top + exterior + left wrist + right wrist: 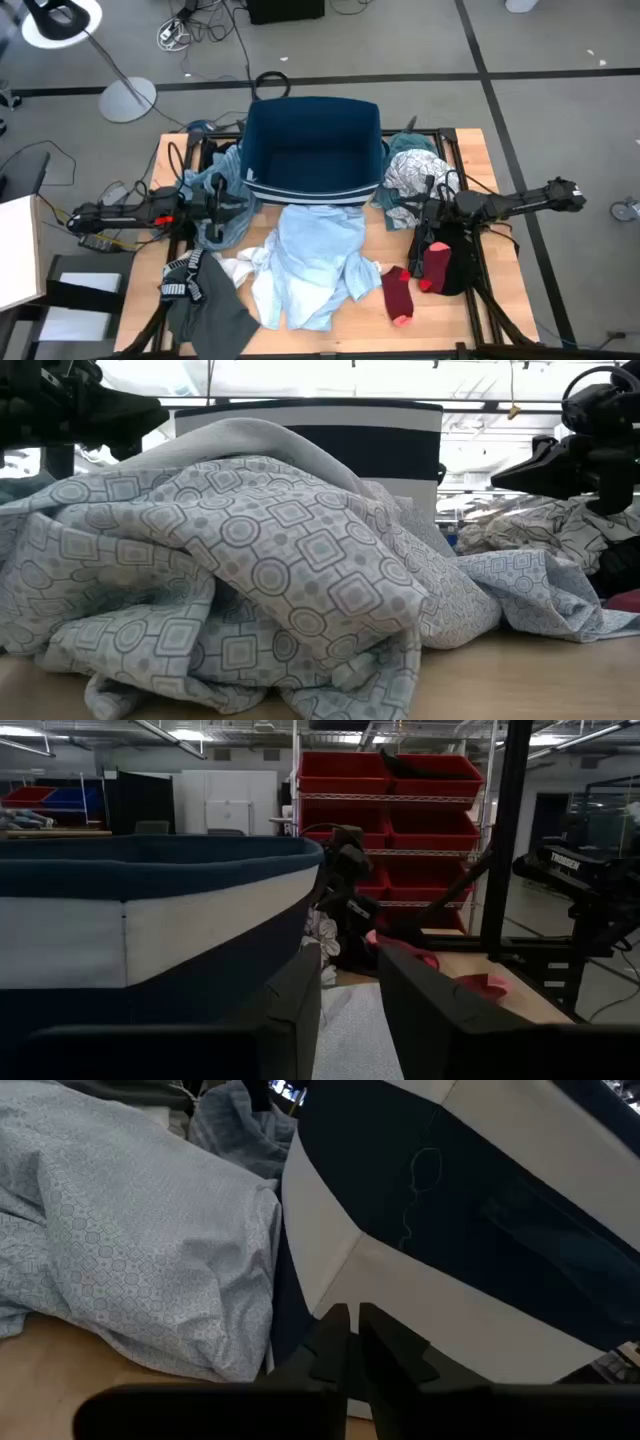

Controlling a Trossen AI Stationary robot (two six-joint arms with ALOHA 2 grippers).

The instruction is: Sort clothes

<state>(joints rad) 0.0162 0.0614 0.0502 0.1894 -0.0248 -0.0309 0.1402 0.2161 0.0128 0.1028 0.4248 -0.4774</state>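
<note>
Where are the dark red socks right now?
In the high view, the dark red socks lie on the table's right front part, between the light blue shirt and a black garment under the right arm.

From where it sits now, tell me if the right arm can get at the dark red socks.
Probably yes: the right gripper hangs just beyond the dark red socks, which lie uncovered on the table.

The bin [312,145] stands at the desk's [500,165] back; a shirt [310,260] lies before it, socks [398,294] to the shirt's right.
</note>
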